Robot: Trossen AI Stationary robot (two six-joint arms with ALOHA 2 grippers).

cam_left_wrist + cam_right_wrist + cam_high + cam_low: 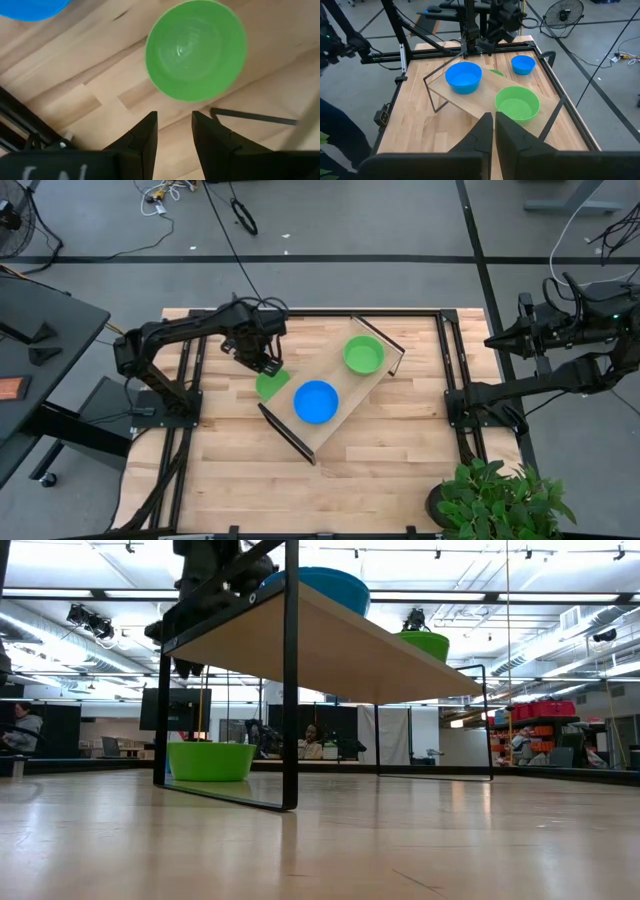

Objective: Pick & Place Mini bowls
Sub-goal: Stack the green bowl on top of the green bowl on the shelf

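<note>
A long pale wooden tray (335, 395) stands on black legs, slantwise across the table. On it sit a blue mini bowl (316, 401) and a green mini bowl (363, 355). Another green mini bowl (196, 50) rests on its base on the table beside the tray's left end. My left gripper (175, 117) hangs open above this bowl's rim, pointing down, with nothing between its fingers. A second blue mini bowl (523, 64) sits on the table farther back. My right gripper (494, 120) waits shut, high at the table's right edge.
The tray's black legs (290, 680) stand close to the green bowl on the table (210, 760). Black frame rails (455, 370) run along the table's left and right sides. A potted plant (495, 500) stands at the near right corner.
</note>
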